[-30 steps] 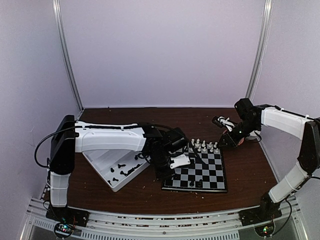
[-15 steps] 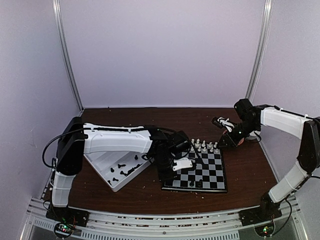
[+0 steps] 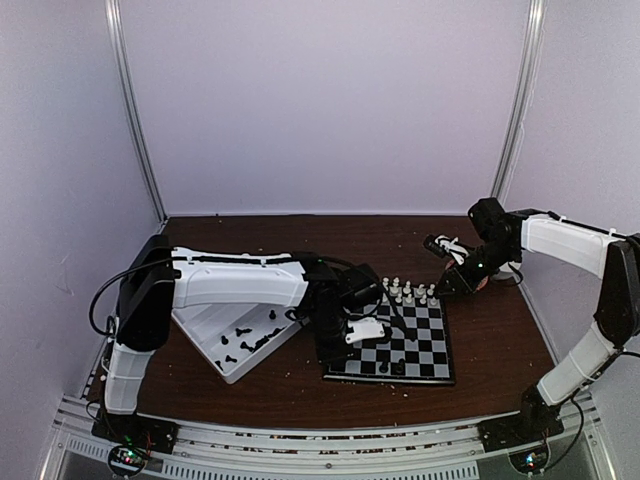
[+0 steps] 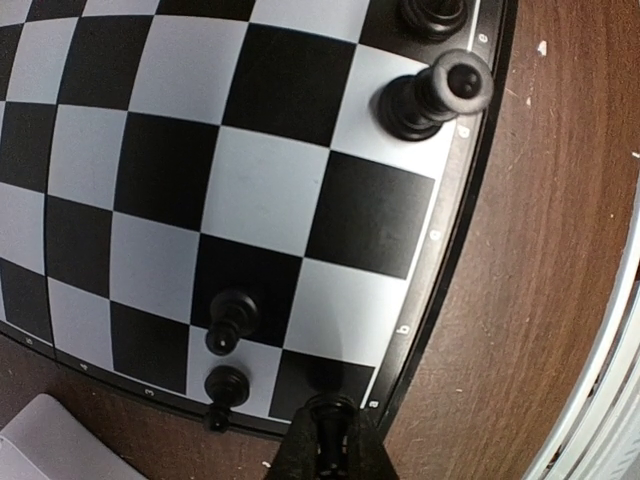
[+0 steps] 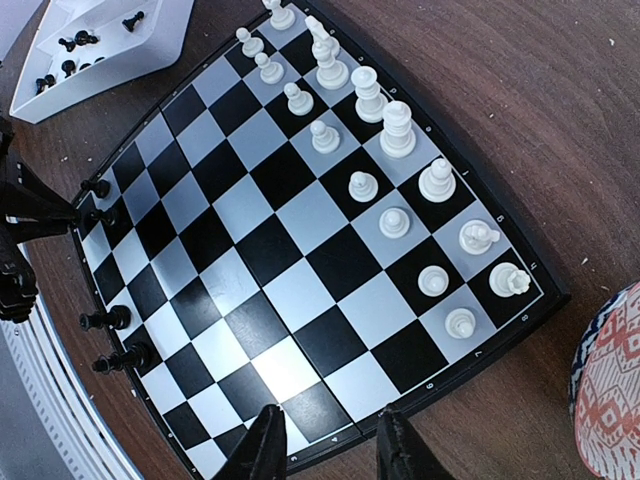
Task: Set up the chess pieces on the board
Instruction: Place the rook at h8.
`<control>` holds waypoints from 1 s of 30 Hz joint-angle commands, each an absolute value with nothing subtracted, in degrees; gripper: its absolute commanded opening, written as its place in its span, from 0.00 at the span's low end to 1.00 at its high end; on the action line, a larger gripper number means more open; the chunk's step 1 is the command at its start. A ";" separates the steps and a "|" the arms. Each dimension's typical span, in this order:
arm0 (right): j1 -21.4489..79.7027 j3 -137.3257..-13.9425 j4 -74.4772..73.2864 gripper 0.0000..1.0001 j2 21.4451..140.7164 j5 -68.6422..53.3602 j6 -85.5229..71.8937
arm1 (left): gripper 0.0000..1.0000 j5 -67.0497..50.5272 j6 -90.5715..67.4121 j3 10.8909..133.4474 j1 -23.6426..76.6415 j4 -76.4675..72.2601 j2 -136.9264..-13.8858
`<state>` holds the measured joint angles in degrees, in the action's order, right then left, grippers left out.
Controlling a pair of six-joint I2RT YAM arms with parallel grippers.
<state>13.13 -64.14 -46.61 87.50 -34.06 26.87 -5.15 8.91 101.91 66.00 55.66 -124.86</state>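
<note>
Lilac-walled booth around a dark wood table [image 3: 300, 385].
Back wall [image 3: 330, 100] behind the table is plain, pale lilac; side walls [image 3: 50, 150] left and right of the table are the same tone. Two thin metal posts [image 3: 135, 110] rise from the table's back corners, leaning slightly outward. A ribbed metal rail [image 3: 330, 435] runs along the table's near edge. The tabletop is dark brown with visible grain and pale specks [image 4: 541, 47] scattered on it. Light is soft and even, with a faint purple cast and weak shadows.

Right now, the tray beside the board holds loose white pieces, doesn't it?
Not quite. The loose pieces in the tray beside the board are black, not white. The right wrist view shows this.
</note>
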 commanded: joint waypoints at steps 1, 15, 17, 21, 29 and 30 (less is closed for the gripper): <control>13.00 -65.03 -47.12 0.33 88.20 -33.66 27.60 | 0.02 -4.99 9.49 103.69 66.01 56.60 -126.59; 12.99 -64.82 -47.19 0.33 87.89 -33.75 27.51 | 0.03 -4.37 8.36 104.53 66.01 56.60 -127.54; 13.00 -64.92 -47.17 0.33 87.98 -33.83 27.51 | 0.03 -4.22 8.10 104.27 66.01 56.64 -127.29; 12.99 -65.03 -47.28 0.33 88.15 -33.92 27.53 | 0.03 -3.72 7.83 104.06 66.01 56.95 -127.00; 12.96 -65.09 -47.28 0.33 88.32 -34.01 27.47 | 0.07 -4.03 7.82 104.02 65.99 56.95 -126.87; 12.99 -65.11 -47.28 0.33 88.33 -34.04 27.50 | 0.09 -4.17 7.82 104.06 66.00 56.95 -126.71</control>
<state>13.13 -64.14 -46.87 87.72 -34.09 27.05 -4.69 8.40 103.55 66.00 56.03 -127.02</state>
